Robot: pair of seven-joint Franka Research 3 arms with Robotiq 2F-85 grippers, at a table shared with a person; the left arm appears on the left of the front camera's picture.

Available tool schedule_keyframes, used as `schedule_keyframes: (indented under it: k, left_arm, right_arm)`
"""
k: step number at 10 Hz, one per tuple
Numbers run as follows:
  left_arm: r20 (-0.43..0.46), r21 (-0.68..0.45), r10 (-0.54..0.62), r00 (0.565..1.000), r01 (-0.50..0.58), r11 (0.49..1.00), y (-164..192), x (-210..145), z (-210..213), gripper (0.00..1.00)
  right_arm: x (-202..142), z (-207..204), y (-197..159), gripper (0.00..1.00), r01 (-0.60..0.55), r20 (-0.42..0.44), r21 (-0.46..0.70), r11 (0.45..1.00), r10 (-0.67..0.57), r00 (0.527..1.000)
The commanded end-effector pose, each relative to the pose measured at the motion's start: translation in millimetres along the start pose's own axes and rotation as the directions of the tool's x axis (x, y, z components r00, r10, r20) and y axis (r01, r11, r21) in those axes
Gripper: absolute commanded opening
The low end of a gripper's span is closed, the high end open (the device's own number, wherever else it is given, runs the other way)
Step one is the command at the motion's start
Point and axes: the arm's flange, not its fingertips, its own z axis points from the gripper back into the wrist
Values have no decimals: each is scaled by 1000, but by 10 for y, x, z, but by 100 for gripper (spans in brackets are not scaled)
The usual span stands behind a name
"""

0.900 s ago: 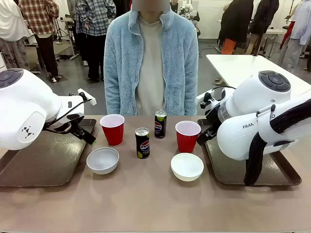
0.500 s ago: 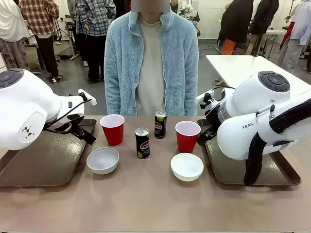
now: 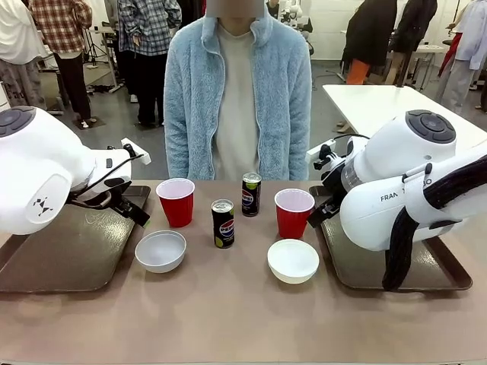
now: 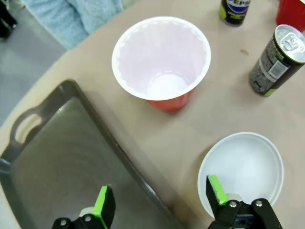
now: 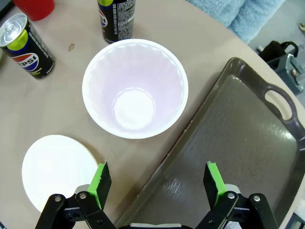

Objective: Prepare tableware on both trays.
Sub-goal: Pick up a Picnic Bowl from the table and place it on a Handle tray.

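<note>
Between two dark brown trays (image 3: 68, 255) (image 3: 377, 266) stand two red cups (image 3: 176, 201) (image 3: 294, 213), two dark soda cans (image 3: 223, 223) (image 3: 251, 194) and two white bowls (image 3: 160, 251) (image 3: 293, 261), all on the bare table. My left gripper (image 4: 159, 205) hangs open over the left tray's inner rim (image 4: 119, 152), short of the left cup (image 4: 162, 62) and beside the left bowl (image 4: 243, 169). Above the right tray's rim (image 5: 190, 143) my right gripper (image 5: 157, 183) is open too, with the right cup (image 5: 136, 88) ahead and the right bowl (image 5: 57, 171) beside it. Nothing sits between either pair of fingers.
A person in a light blue fleece (image 3: 236, 91) stands at the far edge, hands out of sight. Both trays have nothing on them. A white table (image 3: 380, 103) stands behind on the right, with other people farther back.
</note>
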Motion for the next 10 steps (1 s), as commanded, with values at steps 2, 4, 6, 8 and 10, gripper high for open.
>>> schedule_keyframes:
  k: [2,4,6,8,10]
  left_arm:
    - [0,0,0,1000,0,1000,0,0,0,100]
    - [0,0,0,1000,0,1000,0,0,0,100]
    - [-27,-38,-14,1000,13,999,2,-52,139,100]
    - [-64,-93,-55,996,49,994,-44,-79,686,100]
    - [-172,-146,-109,979,84,986,-99,-223,1045,100]
  right_arm:
    - [0,0,1,100,0,0,0,1000,0,1000]
    - [0,0,1,100,0,0,0,1000,0,1000]
    - [-3,148,26,100,-2,-20,-37,999,2,1000]
    - [15,674,169,100,21,-114,-9,1000,-22,993]
    - [-79,1121,302,100,13,-224,16,1000,-9,975]
